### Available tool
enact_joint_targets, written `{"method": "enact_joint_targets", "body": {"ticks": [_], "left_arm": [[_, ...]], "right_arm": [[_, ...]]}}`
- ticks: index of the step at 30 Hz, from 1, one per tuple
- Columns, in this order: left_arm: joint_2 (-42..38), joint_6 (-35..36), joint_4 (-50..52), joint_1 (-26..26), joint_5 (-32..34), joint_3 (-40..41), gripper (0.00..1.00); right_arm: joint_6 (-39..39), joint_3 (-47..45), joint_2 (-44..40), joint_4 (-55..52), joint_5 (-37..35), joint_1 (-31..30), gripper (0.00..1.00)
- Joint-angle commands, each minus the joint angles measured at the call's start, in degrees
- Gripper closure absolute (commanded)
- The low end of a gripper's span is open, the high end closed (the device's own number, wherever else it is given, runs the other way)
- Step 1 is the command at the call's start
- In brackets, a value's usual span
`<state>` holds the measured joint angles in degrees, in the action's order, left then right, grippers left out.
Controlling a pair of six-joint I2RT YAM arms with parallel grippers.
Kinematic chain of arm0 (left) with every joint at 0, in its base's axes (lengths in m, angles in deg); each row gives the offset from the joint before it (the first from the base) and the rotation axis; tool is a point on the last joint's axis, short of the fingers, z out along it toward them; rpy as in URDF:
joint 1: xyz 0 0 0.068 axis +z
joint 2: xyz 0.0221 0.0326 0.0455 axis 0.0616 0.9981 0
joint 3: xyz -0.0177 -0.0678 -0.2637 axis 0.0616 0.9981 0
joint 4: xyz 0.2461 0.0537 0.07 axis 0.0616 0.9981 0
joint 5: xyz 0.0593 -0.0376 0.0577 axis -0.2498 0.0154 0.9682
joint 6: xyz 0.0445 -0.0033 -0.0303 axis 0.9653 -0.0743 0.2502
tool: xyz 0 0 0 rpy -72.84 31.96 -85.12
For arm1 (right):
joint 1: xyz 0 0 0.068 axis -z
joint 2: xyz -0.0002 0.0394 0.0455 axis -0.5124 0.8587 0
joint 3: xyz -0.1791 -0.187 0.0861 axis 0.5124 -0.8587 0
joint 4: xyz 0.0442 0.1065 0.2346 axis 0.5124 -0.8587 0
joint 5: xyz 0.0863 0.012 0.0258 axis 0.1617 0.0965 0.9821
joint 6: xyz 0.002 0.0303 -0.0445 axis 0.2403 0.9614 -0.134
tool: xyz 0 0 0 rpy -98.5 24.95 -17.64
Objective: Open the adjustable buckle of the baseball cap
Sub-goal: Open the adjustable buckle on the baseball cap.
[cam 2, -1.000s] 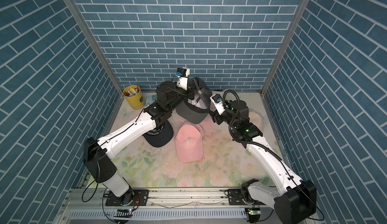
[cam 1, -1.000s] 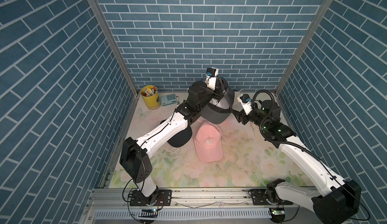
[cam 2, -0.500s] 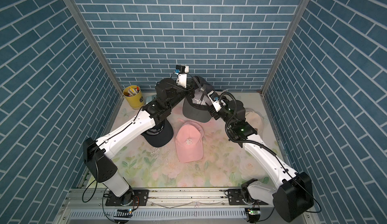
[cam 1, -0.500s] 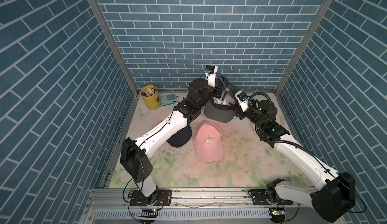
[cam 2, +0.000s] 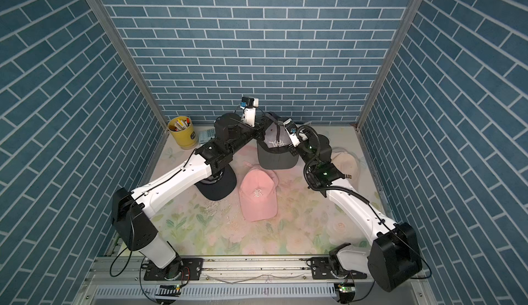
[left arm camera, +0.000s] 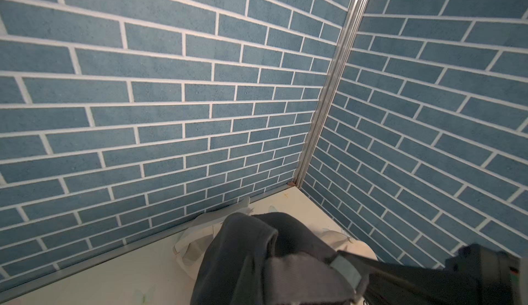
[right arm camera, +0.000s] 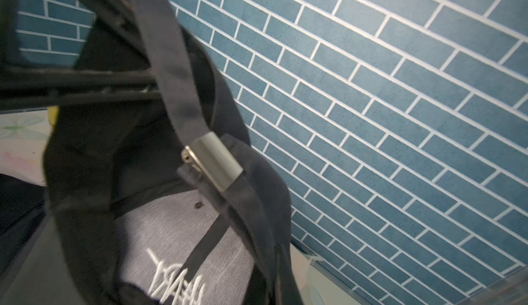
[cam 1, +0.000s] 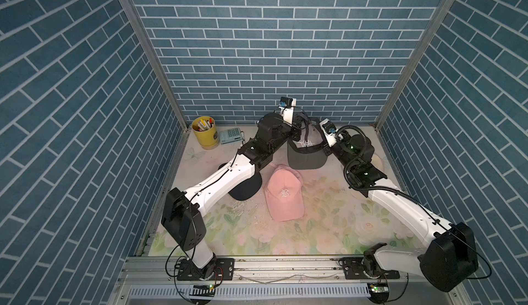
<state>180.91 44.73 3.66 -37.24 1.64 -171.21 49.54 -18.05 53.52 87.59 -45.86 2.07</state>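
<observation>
left fingers (right arm camera: 85,93) pinch the strap (right arm camera: 171,69), hanging the grey cap (cam 1: 305,155) above the tabletop (cam 1: 328,218) at twelve o'clock of the pink cap (cam 1: 283,195), buckle (right arm camera: 213,160) exposed; right fingers (left arm camera: 400,272) closed on its edge, apparently bracing.

Pink cap (cam 1: 284,195) centre; yellow pen cup (cam 1: 205,135) beside calculator (cam 1: 232,135).

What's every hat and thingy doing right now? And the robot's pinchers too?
grey cap: held up between both grippers
buckle: closed on the strap
pink cap: lying loose, untouched
dark cap: lying down, partly covered
beige cap: lying down, partly hidden
yellow cup: upright, holding pens
calculator: lying flat
left gripper: shut on the grey cap's strap
right gripper: shut on the grey cap's edge
</observation>
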Motion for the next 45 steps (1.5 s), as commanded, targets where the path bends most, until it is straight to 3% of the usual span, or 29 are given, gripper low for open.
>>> {"method": "enact_joint_targets", "body": {"ticks": [1,9,13,19,24,31,34,37,40,41,42,43,44,45], "left_arm": [[-3.9,-2.48,-3.75,1.61,-0.37,3.0,1.0],[-7.17,-2.87,-7.1,2.45,-4.06,8.31,1.0],[-9.17,-2.8,-10.84,2.45,-6.5,11.03,1.0],[-10.52,-2.6,-11.56,2.54,-6.85,12.53,1.0],[-10.48,-2.95,-11.86,2.5,-7.58,12.79,1.0],[-9.69,-3.84,-12.8,2.54,-9.39,12.52,1.0],[-9.63,-3.92,-12.78,2.54,-9.52,12.7,1.0],[-9.79,-3.85,-12.8,2.54,-9.42,13.1,1.0],[-9.66,-3.66,-11.3,2.62,-9.02,13.12,1.0],[-9.31,-3.57,-9.48,2.78,-8.74,12.8,0.98],[-8.99,-3.66,-7.9,2.95,-7.94,12.42,0.88],[-8.77,-3.4,-6.43,3.18,-7.5,12.28,0.74],[-8.68,-2.61,-5.01,3.32,-7.02,12.28,0.52],[-8.88,-1.93,-3.62,3.42,-5.9,12.26,0.42]], "right_arm": [[-0.8,0.69,-0.21,3.66,-2.54,-0.08,0.99],[-0.03,2.76,1.59,1.41,-3.28,0.52,0.97],[2.16,3.7,2.56,0.85,-2.71,1.58,0.89],[3.75,5.17,4.15,0.73,-2.96,1.9,0.87],[3.88,5.34,3.74,0.94,2.74,2.12,0.9],[4.13,8.04,4.82,-2.93,6.07,2.04,0.83],[4.31,8.26,5.05,-2.78,6.06,2.02,0.87],[4.36,8.2,5.14,-2.39,5.94,2.03,1.0],[4.01,7.56,4.65,-0.76,4.46,2.03,1.0],[3.89,7.27,4.4,-0.14,4.15,2.02,1.0],[3.66,7.24,4.27,-0.12,4.14,2.08,1.0],[3.07,7.52,4.18,-0.73,4.16,2.07,1.0],[2.7,7.76,4.17,-1.38,4.51,2.08,1.0],[2.15,8.1,4.26,-2.29,4.58,2.12,1.0]]}}
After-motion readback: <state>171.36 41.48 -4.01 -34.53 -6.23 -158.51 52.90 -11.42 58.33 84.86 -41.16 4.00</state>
